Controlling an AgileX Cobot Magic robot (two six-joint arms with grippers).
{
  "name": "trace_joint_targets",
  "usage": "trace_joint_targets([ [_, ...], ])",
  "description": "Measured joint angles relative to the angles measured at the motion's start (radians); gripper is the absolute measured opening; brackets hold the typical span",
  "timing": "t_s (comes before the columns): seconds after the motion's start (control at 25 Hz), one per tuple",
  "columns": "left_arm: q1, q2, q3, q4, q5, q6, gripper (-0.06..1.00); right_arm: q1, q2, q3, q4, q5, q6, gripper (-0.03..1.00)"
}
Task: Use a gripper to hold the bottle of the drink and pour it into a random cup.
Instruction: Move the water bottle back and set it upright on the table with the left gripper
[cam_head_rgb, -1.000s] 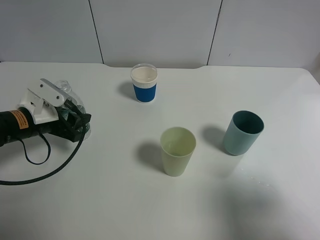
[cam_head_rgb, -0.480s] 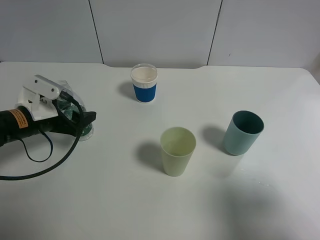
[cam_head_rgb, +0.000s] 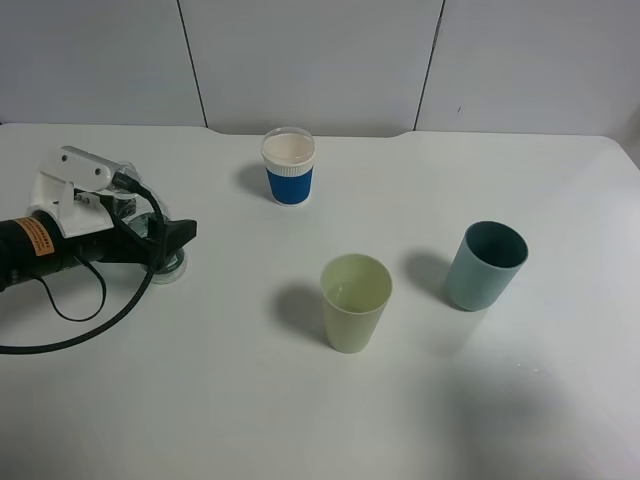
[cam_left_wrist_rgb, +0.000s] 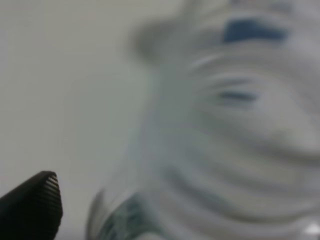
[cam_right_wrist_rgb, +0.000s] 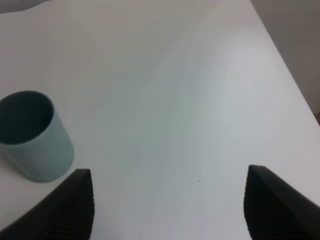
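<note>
The bottle of the drink (cam_head_rgb: 166, 262), small and clear, stands on the table at the left, partly hidden by the arm. My left gripper (cam_head_rgb: 170, 238) reaches around it from the left, jaws spread wide on either side and open. In the left wrist view the bottle (cam_left_wrist_rgb: 225, 135) is a close blur filling most of the frame, with one black fingertip (cam_left_wrist_rgb: 35, 205) apart from it. The pale yellow-green cup (cam_head_rgb: 355, 301) stands upright mid-table, well to the right of the bottle. My right gripper (cam_right_wrist_rgb: 175, 205) is open over bare table, holding nothing.
A short blue cup with a white rim (cam_head_rgb: 288, 167) stands at the back centre. A teal cup (cam_head_rgb: 485, 265) stands at the right, also seen as the teal cup (cam_right_wrist_rgb: 32, 135) in the right wrist view. A black cable (cam_head_rgb: 90, 325) loops on the table below the left arm.
The left jaws have spread apart and let go of the bottle. The wrist has rolled level, and the bottle now stands on the table between the jaws.
</note>
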Motion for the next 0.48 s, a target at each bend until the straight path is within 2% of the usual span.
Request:
trace_joint_targets([
  [0.32,0.0,-0.203,0.057,0.002,0.001,-0.007,0.99,0.0,0.0,0.0,0.0,0.0,0.0,0.63],
  [0.48,0.0,-0.316,0.085,0.001,0.048,-0.033,0.99,0.0,0.0,0.0,0.0,0.0,0.0,0.63],
])
